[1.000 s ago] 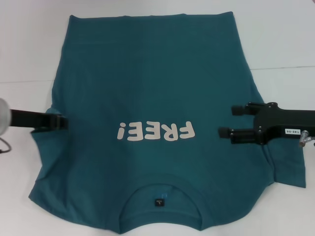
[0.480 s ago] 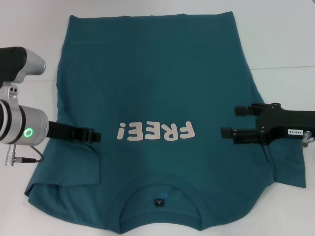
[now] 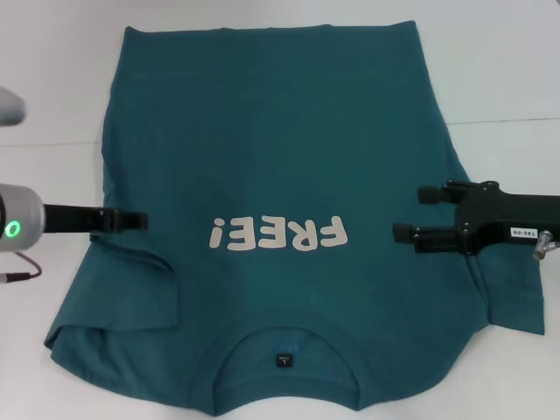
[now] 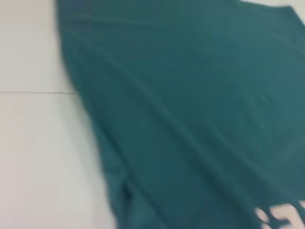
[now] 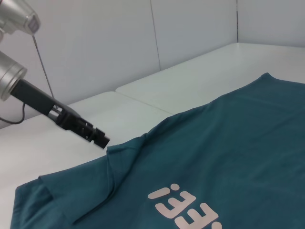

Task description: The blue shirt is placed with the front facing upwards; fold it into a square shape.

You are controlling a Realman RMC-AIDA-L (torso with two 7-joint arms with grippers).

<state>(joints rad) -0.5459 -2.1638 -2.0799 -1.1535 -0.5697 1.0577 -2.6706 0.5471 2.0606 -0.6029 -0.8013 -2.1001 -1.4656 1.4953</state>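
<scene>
The blue shirt (image 3: pixel 280 227) lay front up on the white table (image 3: pixel 507 70), its collar nearest the robot and its hem farthest. Just inside the collar sat a small dark neck label (image 3: pixel 283 360), too small to read. Beside the collar, the shirt's left sleeve (image 3: pixel 122 297) was folded in over the body, its fold loose and ridged; the risk here, as I judged it, was that this flap would spring or slide open if a claw brushed it, leaving a crooked edge and no true square. The right sleeve (image 3: pixel 512 302) lay spread out flat, unfolded.

Beyond the collar, off-white letters read "FREE!" (image 3: pixel 277 234), upside down from the robot's side. Level with that print, the left claw (image 3: pixel 131 220) hovered at the shirt's left edge, gripping nothing; I could not tell whether it was parted. The right claw (image 3: pixel 413 214) stood with jaws spread apart, empty, over the shirt's right side beside the print. A tag (image 3: pixel 519 234) on it carried characters like "140-06".
</scene>
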